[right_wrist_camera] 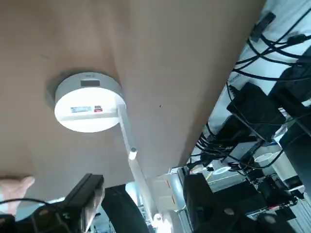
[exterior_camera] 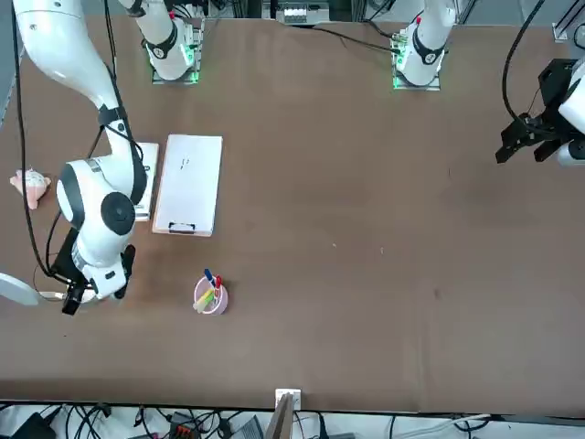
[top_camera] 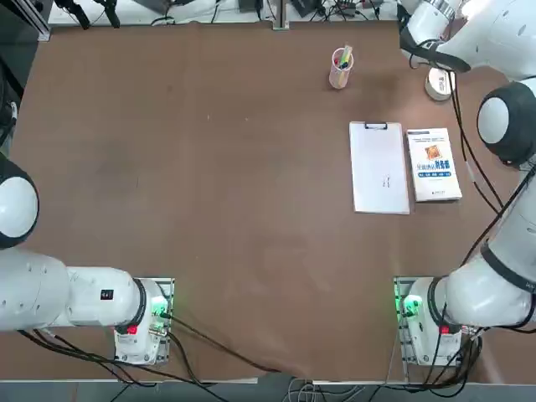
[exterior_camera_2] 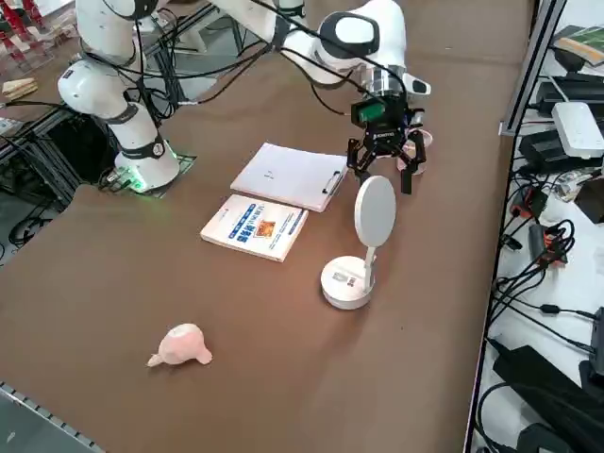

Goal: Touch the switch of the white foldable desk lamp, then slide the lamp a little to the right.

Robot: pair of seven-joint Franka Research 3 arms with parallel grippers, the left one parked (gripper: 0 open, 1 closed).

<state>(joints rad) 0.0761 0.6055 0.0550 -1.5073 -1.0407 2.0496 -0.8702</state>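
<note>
Your right gripper (exterior_camera_2: 385,162) hangs with fingers spread above the white foldable desk lamp (exterior_camera_2: 357,251) near the table's far right edge; descend carelessly and you'll tip its tall head

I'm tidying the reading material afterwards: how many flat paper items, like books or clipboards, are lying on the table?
2. A white clipboard lies near the table's right half in the top view, and a book with a blue-and-white cover lies right beside it, toward the working arm. Nothing appears hidden under them.

A clipboard (top_camera: 379,167), book (top_camera: 433,164), pink pen cup (top_camera: 340,69) and pink toy (exterior_camera_2: 180,345).
</note>
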